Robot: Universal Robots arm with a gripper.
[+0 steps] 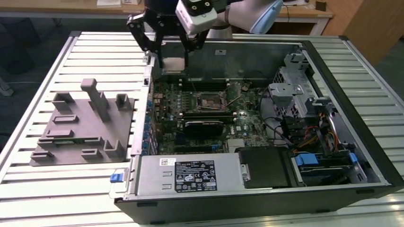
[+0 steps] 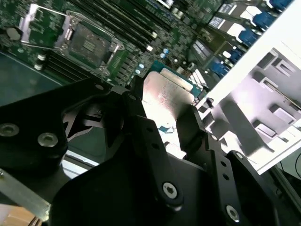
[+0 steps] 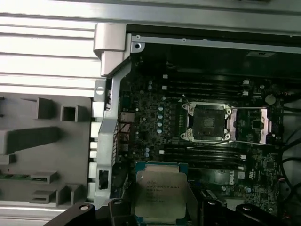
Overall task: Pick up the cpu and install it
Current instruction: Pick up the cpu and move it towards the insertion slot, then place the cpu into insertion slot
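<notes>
The gripper [image 1: 174, 53] is pinching the cpu [image 3: 160, 195] by two opposite edges, up over the motherboard [image 3: 155, 117] edge and well apart from the open socket [image 3: 207, 121]. Imo the trick is holding it dead level and square to that socket, or pins get bent.

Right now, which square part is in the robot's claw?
The cpu, the silvery chip held by the gripper; the black socket sits on the motherboard.

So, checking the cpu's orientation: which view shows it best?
The first wrist view: the cpu faces the camera, its top plainly visible. The second wrist view catches it at a glare-washed slant; the exterior view shows a small pale square.
</notes>
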